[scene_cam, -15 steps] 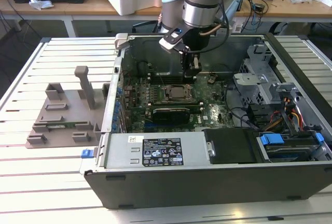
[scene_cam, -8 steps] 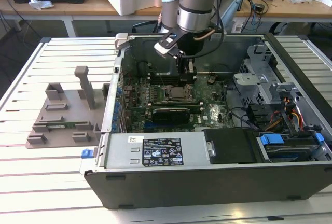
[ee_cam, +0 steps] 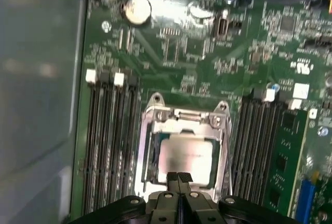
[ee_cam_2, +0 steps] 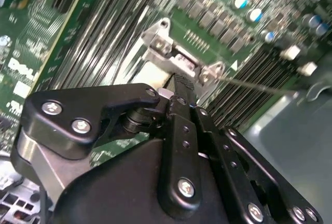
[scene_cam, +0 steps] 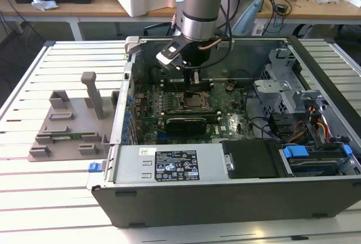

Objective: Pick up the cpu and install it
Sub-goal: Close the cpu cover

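Open case (scene_cam: 225, 199) flat on the slatted surface (scene_cam: 56, 199), with the socket (scene_cam: 194, 101) near the middle of its board (ee_cam: 197, 63). Arm (scene_cam: 200, 7) reaching down into the case, straight over the socket, hand (ee_cam: 179, 178) at its lower end just above the socket's metal frame (ee_cam: 225, 141). Hand clenched: fingertips pressed together in the first wrist view, no gap, nothing between them. Banks of memory slots (ee_cam: 109, 146) on both flanks of the socket, running parallel to its sides. Inside the frame, the cpu (ee_cam: 187, 154): silver plate up, lying flat and square to the socket, apparently seated rather than carried. No long axis to speak of, being square, with edges in line with the socket's. Key relation: cpu directly below the fingertips, tips over the cpu's edge rather than its middle, so hand and cpu both at the socket and not apart. Contact between tips and plate impossible to judge from these views. Judged from this: cpu lying in the socket, hand free of it. Frame latched or loose: not clear.
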{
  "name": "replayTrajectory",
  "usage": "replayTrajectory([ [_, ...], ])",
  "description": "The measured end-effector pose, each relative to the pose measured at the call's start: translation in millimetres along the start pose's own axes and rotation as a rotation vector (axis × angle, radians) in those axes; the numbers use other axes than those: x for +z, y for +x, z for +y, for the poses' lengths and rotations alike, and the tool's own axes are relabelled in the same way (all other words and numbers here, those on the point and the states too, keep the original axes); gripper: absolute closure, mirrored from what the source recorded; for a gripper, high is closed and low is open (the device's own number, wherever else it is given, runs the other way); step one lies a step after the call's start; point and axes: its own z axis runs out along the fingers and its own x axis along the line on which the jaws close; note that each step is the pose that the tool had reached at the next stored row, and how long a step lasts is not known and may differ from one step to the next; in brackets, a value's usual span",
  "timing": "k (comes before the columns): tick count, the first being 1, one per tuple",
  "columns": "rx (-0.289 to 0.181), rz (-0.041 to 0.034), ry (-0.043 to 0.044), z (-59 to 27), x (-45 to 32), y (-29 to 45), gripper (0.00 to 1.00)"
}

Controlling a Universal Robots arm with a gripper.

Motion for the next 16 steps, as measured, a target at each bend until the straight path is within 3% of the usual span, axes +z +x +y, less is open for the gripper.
replayTrajectory([
  [9,0.0,0.0,-0.0001,-14.0,7.7,1.9,0.89],
  [16,0.0,0.0002,-0.0002,-11.8,8.9,1.8,0.89],
])
